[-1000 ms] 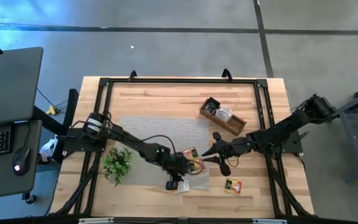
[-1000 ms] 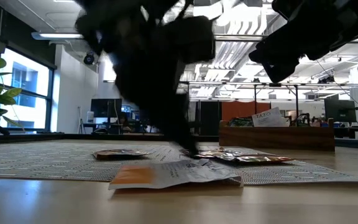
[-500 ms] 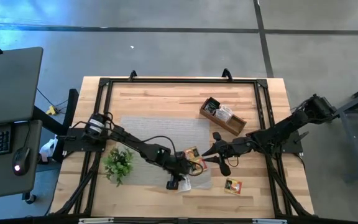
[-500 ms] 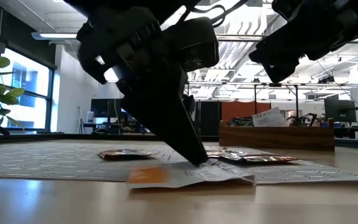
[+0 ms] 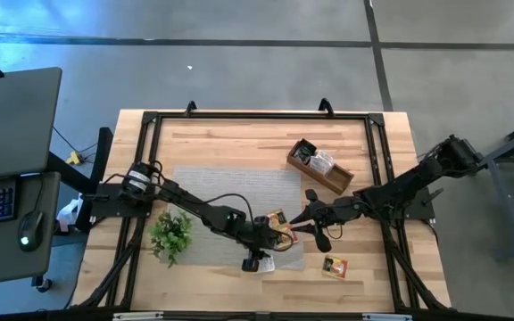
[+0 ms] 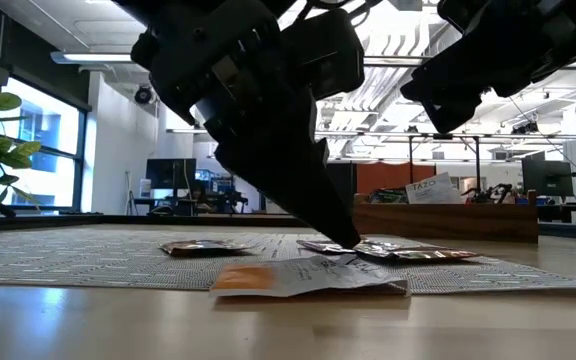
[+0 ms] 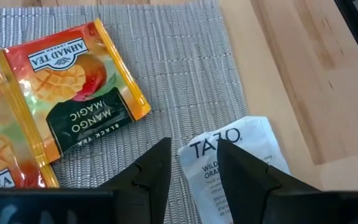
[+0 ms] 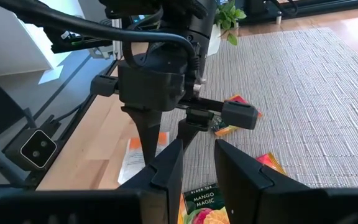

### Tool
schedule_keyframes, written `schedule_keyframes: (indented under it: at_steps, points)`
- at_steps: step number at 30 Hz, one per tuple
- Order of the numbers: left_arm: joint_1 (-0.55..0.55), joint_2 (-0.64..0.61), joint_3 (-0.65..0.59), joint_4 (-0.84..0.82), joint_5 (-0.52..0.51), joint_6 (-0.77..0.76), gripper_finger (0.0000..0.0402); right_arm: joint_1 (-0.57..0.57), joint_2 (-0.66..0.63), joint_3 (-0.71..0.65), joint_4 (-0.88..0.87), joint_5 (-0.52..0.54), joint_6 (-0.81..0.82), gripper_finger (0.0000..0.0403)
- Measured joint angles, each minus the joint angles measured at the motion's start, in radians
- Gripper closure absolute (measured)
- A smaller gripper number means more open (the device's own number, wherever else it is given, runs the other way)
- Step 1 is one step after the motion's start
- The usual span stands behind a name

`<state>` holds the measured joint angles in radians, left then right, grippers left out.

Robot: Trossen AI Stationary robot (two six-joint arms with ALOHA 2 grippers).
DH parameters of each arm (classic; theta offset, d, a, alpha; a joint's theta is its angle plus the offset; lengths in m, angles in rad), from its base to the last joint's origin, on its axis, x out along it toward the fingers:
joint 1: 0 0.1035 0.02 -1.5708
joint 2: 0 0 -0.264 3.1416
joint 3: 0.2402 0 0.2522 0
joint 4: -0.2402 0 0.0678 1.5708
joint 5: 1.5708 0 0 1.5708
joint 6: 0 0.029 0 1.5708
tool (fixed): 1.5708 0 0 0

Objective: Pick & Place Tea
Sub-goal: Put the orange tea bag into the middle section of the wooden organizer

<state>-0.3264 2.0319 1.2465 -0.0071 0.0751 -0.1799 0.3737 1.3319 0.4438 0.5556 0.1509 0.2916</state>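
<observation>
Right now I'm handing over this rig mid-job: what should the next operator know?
Left gripper: open, fingers down astride a corner of the white TAZO sachet at the mat's near edge.
Right gripper: open, empty, hovering above the mango sachets.
Done: some sachets sit in the wooden box.
Left: the TAZO, the mango ones, and one sachet on bare wood.

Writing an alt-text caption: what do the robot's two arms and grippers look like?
Both arms are black and jointed, with thin black cables along the links. The left gripper and the right gripper each end in two flat, tapering black fingers. A silver band rings the left arm near its base.
</observation>
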Motion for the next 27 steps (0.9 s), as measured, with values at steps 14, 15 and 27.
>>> schedule_keyframes:
  at_steps: [14,15,27]
  points:
    - [0.0,0.033,0.003,0.024,0.029,-0.035,0.0273,0.0,0.0,0.0,-0.022,-0.001,0.023,0.0314]
    - [0.0,0.033,0.003,0.023,0.02,-0.035,0.0274,0.0,0.0,0.0,-0.024,-0.002,0.023,0.0314]
    - [0.031,0.024,0.001,0.005,0.069,-0.056,0.0389,0.0,0.0,0.0,-0.036,0.011,0.023,0.0314]
